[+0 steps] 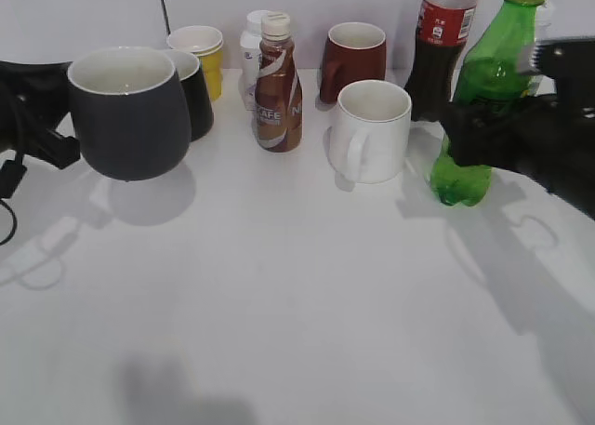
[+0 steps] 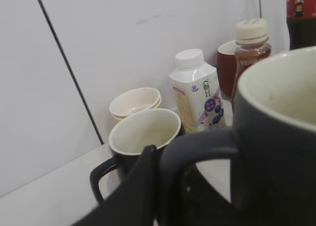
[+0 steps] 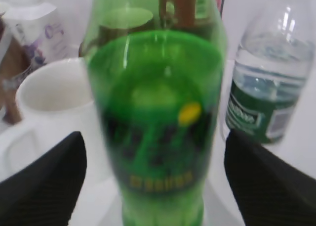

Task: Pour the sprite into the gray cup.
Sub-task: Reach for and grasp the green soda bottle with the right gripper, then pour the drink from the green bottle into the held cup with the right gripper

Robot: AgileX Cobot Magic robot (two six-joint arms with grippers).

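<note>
The gray cup [image 1: 128,113] hangs upright above the table at the left, with its shadow below it. My left gripper [image 1: 58,148] is shut on its loop handle [image 2: 197,147]; one dark finger [image 2: 163,161] lies along the handle in the left wrist view. The sprite [image 1: 483,86] is at the right, leaning slightly, with its base at the table. My right gripper [image 1: 476,127] is open around its lower body. In the right wrist view the bottle [image 3: 158,102] sits between the two fingers [image 3: 155,181] with a gap on each side.
A black mug [image 1: 195,90] and a yellow cup [image 1: 203,53] stand behind the gray cup. A white carton bottle [image 2: 195,95], coffee bottle [image 1: 278,86], maroon mug [image 1: 353,60] and white mug [image 1: 372,132] fill the middle. A cola bottle [image 1: 442,44] and water bottle [image 3: 269,72] stand by the sprite.
</note>
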